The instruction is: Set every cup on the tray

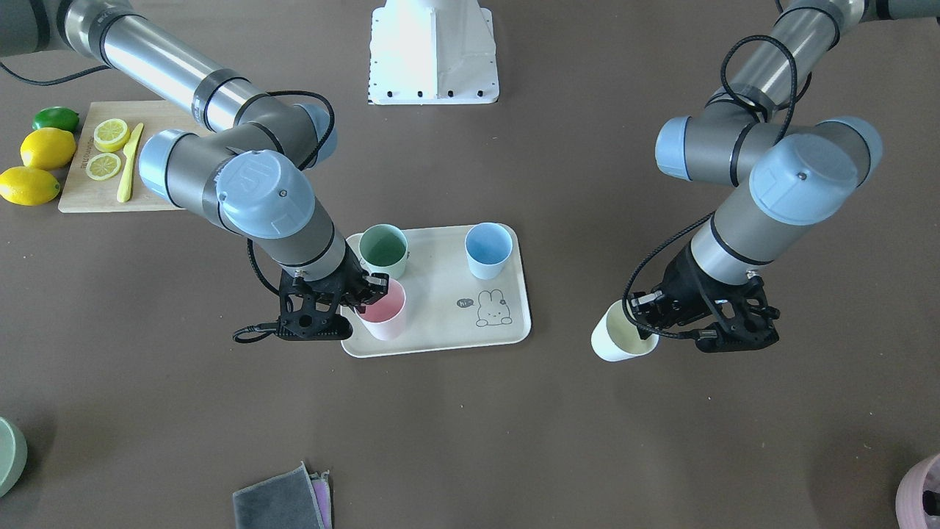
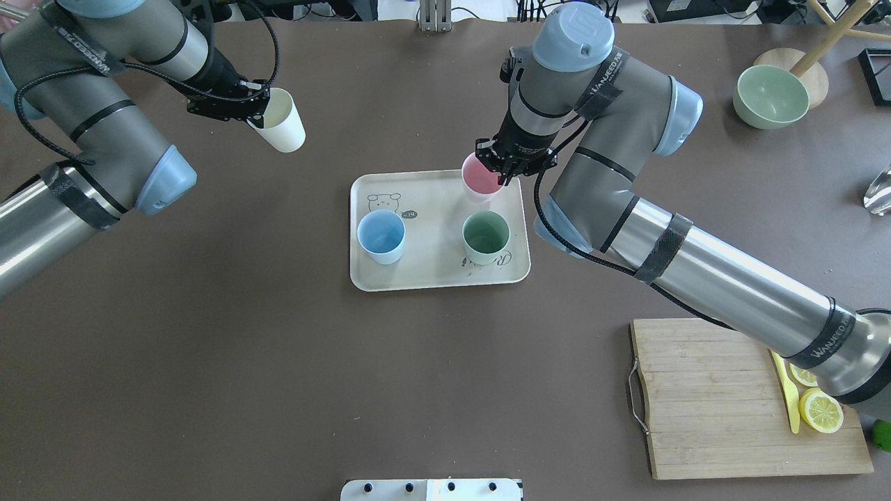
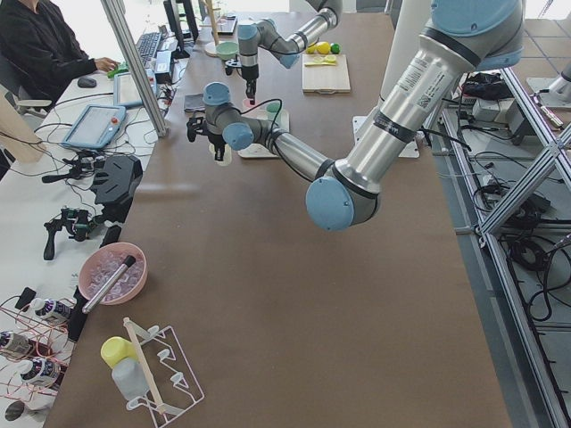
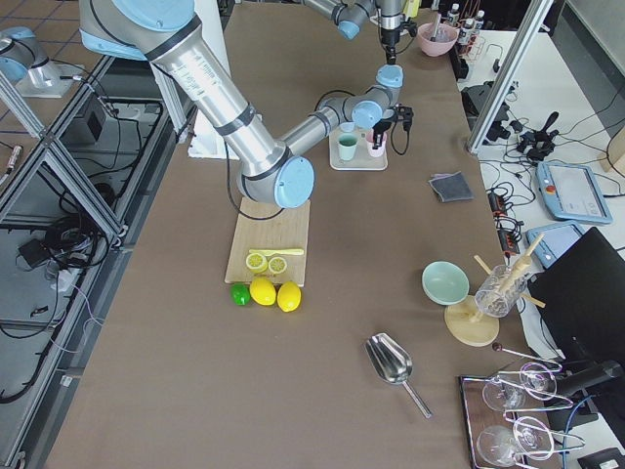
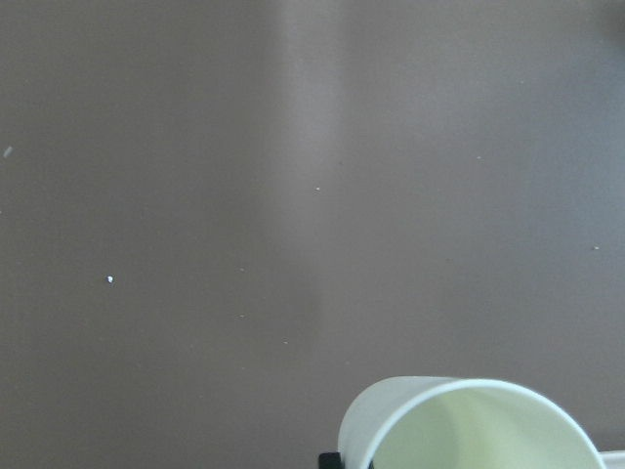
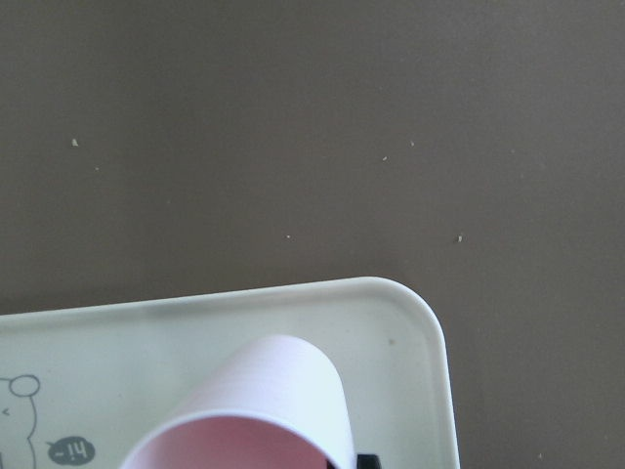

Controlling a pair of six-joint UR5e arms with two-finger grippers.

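The cream-beige tray (image 1: 440, 312) lies mid-table and also shows in the overhead view (image 2: 431, 271). The green cup (image 1: 383, 250) and the blue cup (image 1: 488, 250) stand upright on it. My right gripper (image 1: 365, 296) is shut on the rim of the pink cup (image 1: 382, 314), which is at the tray's far right corner (image 6: 420, 322); I cannot tell whether it rests on the tray. My left gripper (image 1: 650, 323) is shut on the rim of the cream-yellow cup (image 1: 617, 338). It holds the cup tilted above the bare table, well to the tray's left (image 2: 280, 124).
A wooden cutting board (image 2: 710, 403) with lemon slices and a yellow knife lies near my right side, with lemons (image 1: 48, 147) beside it. A green bowl (image 2: 769, 96) sits far right. A grey cloth (image 1: 279, 503) and a mauve pot (image 1: 922, 496) lie at the far edge.
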